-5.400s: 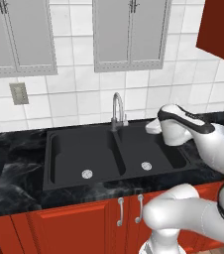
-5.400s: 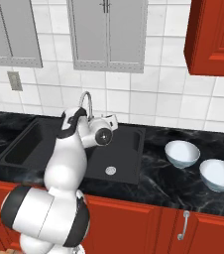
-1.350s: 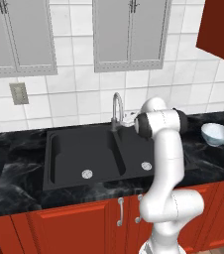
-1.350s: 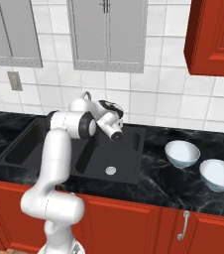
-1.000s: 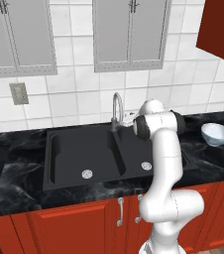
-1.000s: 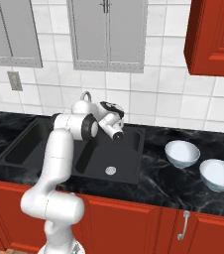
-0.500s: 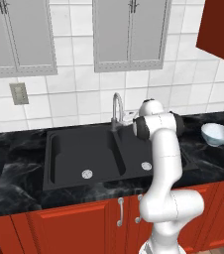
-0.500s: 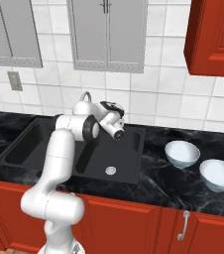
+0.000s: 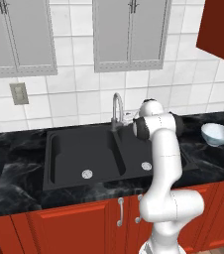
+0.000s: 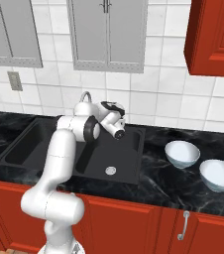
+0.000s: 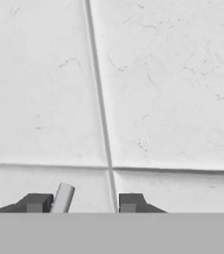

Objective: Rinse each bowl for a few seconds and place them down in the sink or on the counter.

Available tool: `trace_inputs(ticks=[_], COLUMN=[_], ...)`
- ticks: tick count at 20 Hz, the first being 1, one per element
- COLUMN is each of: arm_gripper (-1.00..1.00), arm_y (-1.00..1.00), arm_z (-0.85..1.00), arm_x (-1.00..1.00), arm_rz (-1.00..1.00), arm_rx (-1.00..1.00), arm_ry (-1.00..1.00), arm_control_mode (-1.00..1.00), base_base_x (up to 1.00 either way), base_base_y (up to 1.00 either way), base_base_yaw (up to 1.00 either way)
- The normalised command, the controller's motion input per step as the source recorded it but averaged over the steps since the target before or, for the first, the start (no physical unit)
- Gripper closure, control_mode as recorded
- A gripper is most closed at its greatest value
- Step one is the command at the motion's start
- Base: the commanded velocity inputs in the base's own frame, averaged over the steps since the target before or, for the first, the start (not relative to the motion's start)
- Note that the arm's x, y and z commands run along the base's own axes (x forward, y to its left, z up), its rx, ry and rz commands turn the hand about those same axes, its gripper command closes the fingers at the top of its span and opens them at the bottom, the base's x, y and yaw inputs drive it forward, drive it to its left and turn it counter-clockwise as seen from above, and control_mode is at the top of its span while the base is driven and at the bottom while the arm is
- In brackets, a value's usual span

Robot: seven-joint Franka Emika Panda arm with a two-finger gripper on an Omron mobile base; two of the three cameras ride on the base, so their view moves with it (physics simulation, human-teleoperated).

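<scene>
Bowls (image 10: 182,153) sit unrinsed on the counter (image 10: 158,181); the pincer (image 11: 84,202), half-closed around the faucet handle (image 11: 62,197), has yet to start water.

We see flat, even rendered light, bright throughout, no clear source. Soft sheen on the worktop (image 10: 158,186) and bowls (image 10: 182,153); sink (image 9: 84,154) reads dark. Shadows faint. Everything sharp, no blur or edge distortion; hand view tiles (image 11: 158,84) slightly grainy.
</scene>
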Motion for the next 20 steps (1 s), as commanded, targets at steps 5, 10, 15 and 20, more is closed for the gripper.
trace_inputs(ticks=[5, 10, 15, 20], arm_gripper=[1.00, 1.00, 1.00, 1.00], arm_y=[-0.61, -0.63, -0.59, -0.66], arm_z=[-0.26, -0.33, -0.39, -0.40], arm_x=[-0.05, -0.03, 0.00, -0.03], arm_rz=[-0.01, -0.02, -0.03, -0.02], arm_rx=[0.06, 0.05, 0.03, 0.03], arm_ry=[0.04, 0.07, 0.09, 0.06], arm_control_mode=[-1.00, -1.00, -1.00, -1.00], base_base_x=[0.00, 0.00, 0.00, 0.00], base_base_y=[0.00, 0.00, 0.00, 0.00], base_base_yaw=[0.00, 0.00, 0.00, 0.00])
